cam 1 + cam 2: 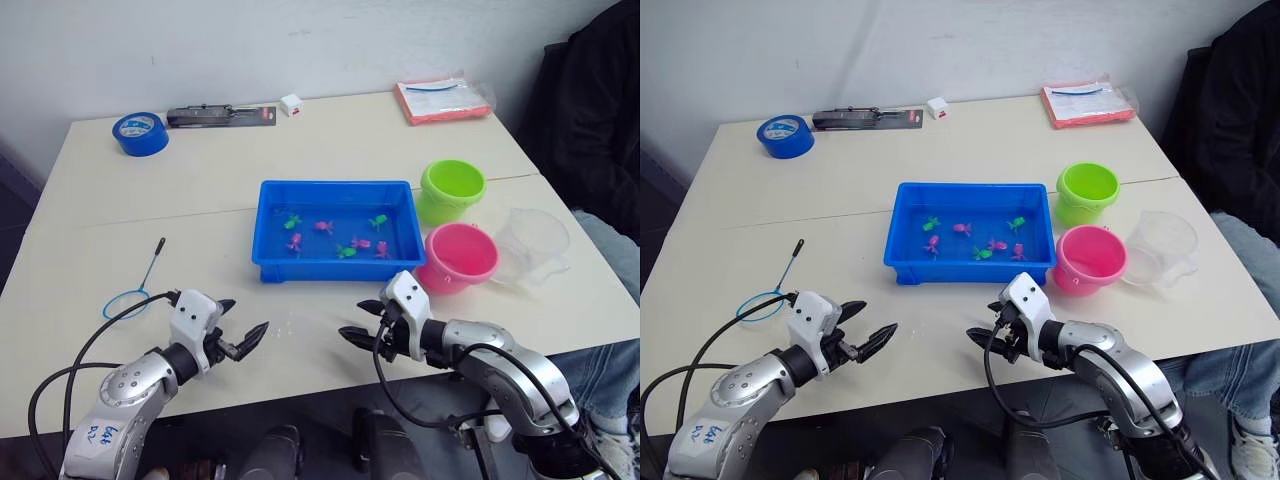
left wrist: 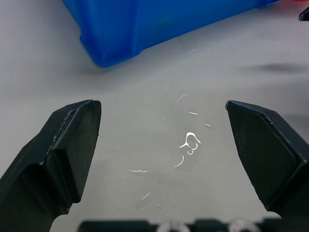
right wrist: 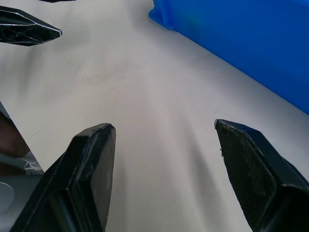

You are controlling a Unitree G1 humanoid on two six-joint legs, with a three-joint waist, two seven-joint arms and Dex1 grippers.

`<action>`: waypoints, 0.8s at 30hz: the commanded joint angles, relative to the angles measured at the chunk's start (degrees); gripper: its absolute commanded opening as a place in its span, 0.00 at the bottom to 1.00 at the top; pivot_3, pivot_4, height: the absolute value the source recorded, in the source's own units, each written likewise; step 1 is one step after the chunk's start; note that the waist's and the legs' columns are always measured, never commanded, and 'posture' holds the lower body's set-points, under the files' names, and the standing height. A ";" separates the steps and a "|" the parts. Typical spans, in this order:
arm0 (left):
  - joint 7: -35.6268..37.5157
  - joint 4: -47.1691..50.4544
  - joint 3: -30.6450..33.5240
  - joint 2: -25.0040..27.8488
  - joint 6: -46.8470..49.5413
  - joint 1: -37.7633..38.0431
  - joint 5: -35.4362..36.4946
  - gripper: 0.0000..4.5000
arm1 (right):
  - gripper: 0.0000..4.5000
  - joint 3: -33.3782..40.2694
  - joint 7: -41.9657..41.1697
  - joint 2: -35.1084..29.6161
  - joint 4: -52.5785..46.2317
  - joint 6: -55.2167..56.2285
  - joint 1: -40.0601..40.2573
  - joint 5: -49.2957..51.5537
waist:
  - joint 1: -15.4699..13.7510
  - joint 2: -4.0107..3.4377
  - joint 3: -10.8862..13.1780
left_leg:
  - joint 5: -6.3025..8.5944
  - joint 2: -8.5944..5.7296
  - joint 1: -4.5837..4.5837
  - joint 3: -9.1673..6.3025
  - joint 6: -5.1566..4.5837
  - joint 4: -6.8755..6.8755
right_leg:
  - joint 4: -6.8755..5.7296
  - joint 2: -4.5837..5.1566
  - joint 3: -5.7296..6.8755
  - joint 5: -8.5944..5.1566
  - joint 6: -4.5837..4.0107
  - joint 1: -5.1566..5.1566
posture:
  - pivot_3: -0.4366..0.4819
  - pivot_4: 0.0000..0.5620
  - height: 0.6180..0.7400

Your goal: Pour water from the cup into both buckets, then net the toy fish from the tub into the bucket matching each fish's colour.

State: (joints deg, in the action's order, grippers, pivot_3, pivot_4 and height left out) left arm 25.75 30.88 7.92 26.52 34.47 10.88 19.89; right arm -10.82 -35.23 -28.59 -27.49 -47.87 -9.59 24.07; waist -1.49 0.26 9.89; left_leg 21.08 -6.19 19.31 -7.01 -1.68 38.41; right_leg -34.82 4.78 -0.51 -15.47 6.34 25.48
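Cup (image 1: 532,243), clear thin plastic, stands right of the tub (image 1: 337,266) beside the pink bucket (image 1: 458,257); it looks light, slippery and easily squashed, so I'd grip its wall gently below the rim. Both the left gripper (image 1: 243,331) and right gripper (image 1: 362,322) hover spread wide and empty near the tub's front edge.

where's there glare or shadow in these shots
Left wrist view: bright glints off small wet streaks on the table between the open left gripper fingers. Right wrist view: soft shadow under the blue tub; right gripper open.
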 commanded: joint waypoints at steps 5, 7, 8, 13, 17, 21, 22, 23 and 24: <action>23.90 -4.03 -0.79 16.65 1.05 -18.12 10.57 0.99 | 1.00 13.59 3.86 -1.82 -9.38 -6.21 6.12 5.63 | -1.72 -0.12 0.00 | 0.10 0.09 0.36 -0.38 0.25 0.64 | -0.33 -0.13 0.20 -0.08 -0.22 0.10 | 0.48 0.27 1.00; 27.43 -8.06 -4.05 16.82 0.17 -24.39 10.73 0.99 | 1.00 19.64 6.01 -1.50 -13.76 -8.46 10.62 7.67 | -1.70 -0.54 -0.24 | 0.15 0.00 0.19 -0.23 0.13 0.59 | -0.22 -0.07 0.09 -0.03 -0.22 -0.05 | 0.48 0.27 1.00; 29.61 -11.01 -5.89 16.36 -1.02 -27.98 10.09 0.99 | 1.00 23.54 7.40 -0.93 -16.80 -9.63 13.82 8.76 | -1.58 -0.58 -0.26 | 0.20 -0.03 0.16 -0.16 0.02 0.58 | -0.20 -0.03 0.07 -0.03 -0.20 -0.08 | 0.48 0.27 1.00; 33.77 -16.40 -10.02 13.74 -4.54 -33.97 8.89 0.99 | 1.00 31.17 10.93 0.44 -22.81 -11.71 20.85 11.92 | -0.20 -0.55 -0.25 | 0.25 0.07 0.20 -0.12 0.05 0.54 | -0.33 -0.21 0.05 -0.01 -0.17 0.04 | 0.48 0.27 1.00; 36.97 -21.67 -14.80 11.16 -8.36 -37.93 6.01 0.99 | 1.00 39.85 14.74 1.85 -25.60 -12.88 26.33 12.32 | 0.00 -0.56 -0.25 | 0.25 0.09 0.11 -0.15 0.07 0.53 | -0.23 -0.22 -0.06 -0.01 -0.17 0.04 | 0.48 0.27 1.00; 38.68 -27.05 -16.79 8.22 -11.07 -42.12 4.38 0.99 | 1.00 45.28 17.29 1.92 -25.39 -12.70 28.28 11.79 | -0.16 -0.54 -0.25 | 0.24 0.04 0.07 -0.15 0.05 0.62 | -0.31 -0.20 -0.10 0.00 -0.16 0.00 | 0.48 0.27 1.00; 38.71 -28.09 -17.32 7.33 -11.25 -43.15 3.95 0.99 | 1.00 46.62 19.26 2.54 -24.05 -12.63 27.23 10.92 | -0.14 -0.54 -0.25 | 0.24 0.04 0.07 -0.14 0.05 0.64 | -0.32 -0.20 -0.12 0.00 -0.16 -0.01 | 0.48 0.27 1.00; 38.57 -29.04 -17.57 6.38 -10.93 -44.14 3.89 0.99 | 1.00 47.93 22.00 3.52 -22.44 -12.49 25.38 9.75 | -0.11 -0.54 -0.25 | 0.24 0.03 0.06 -0.13 0.05 0.65 | -0.33 -0.20 -0.14 0.00 -0.15 -0.01 | 0.48 0.27 1.00; 38.39 -29.59 -17.77 5.69 -10.77 -44.77 3.73 0.99 | 1.00 49.17 24.39 4.42 -20.90 -12.64 23.56 9.10 | -0.11 -0.53 -0.26 | 0.24 0.03 0.06 -0.13 0.05 0.65 | -0.33 -0.20 -0.14 0.00 -0.15 -0.01 | 0.48 0.27 1.00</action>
State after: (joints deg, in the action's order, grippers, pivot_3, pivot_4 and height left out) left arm 63.90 1.14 -9.63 32.76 24.38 -32.80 24.03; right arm 35.19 -14.39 -24.86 -49.12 -61.20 15.36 34.49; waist -1.60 -0.27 9.63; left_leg 21.32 -6.17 19.36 -7.13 -1.63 39.08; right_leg -35.17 4.58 -0.67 -15.47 6.19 25.47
